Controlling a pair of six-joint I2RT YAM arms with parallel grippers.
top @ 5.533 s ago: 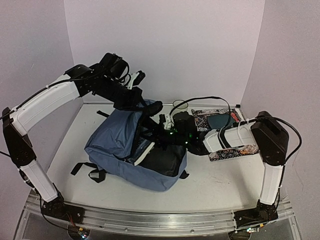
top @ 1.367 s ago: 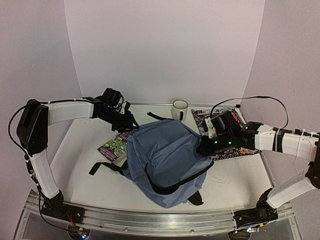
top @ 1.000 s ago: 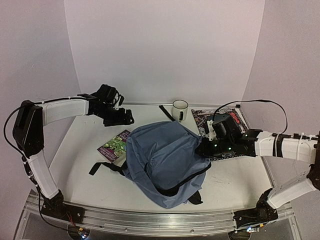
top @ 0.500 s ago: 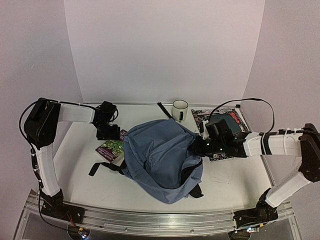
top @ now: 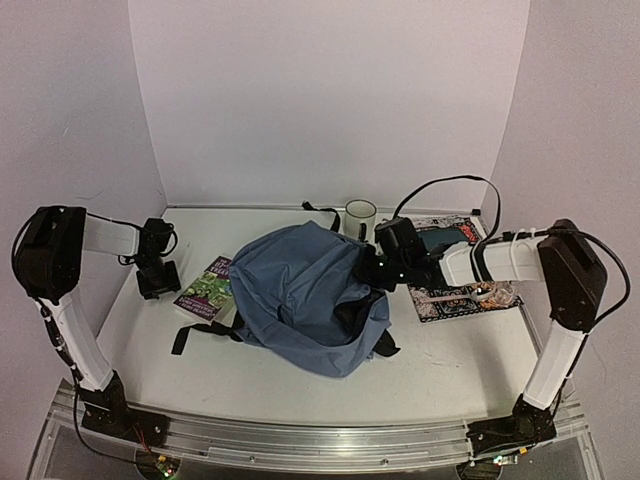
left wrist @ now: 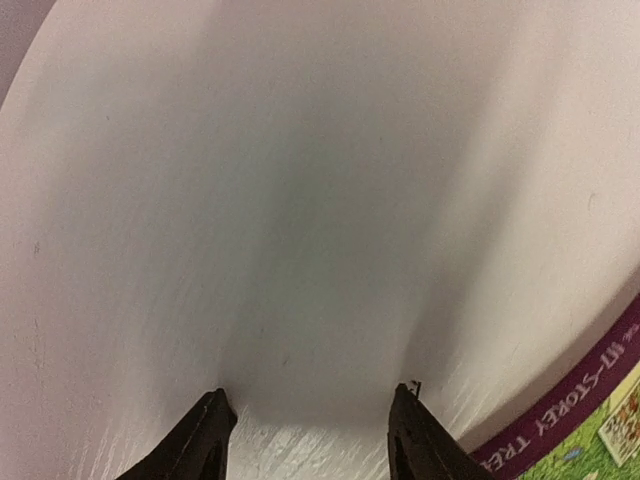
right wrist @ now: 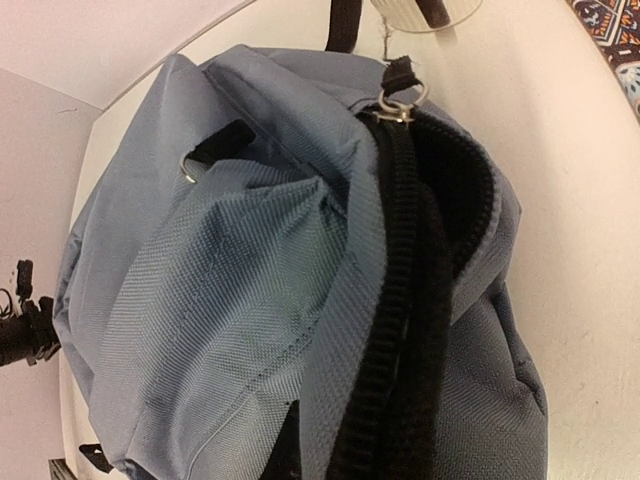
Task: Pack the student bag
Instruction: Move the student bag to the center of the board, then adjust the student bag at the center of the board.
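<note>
student bag (top: 300, 295): where is it, what shape? (A)

Mid-surface (top: 450, 350), a soft slumped heap. Slate-blue woven fabric with visible twill grain and black toothed zipper trim. Dark lining shows in the gaping mouth on its right, with a small metal ring (right wrist: 397, 103) at the zipper end. Black webbing straps (top: 190, 335) trail off near-left. (B)

Clutter? (A)

Flat paperback book (top: 203, 290), purple spine, green cover, against the bag's left edge. Glossy white cylindrical mug (top: 359, 218) just behind the bag. Flat black-white-orange patterned mat (top: 455, 298) to the right, right arm crossing over it. (B)

Fingers? (A)

left fingers (left wrist: 205, 440): black, tapered, apart, nothing between, over bare white surface just left of the book. right fingers (top: 372, 266): clamped on the bag's zipper rim, tips buried in fabric. (B)
</note>
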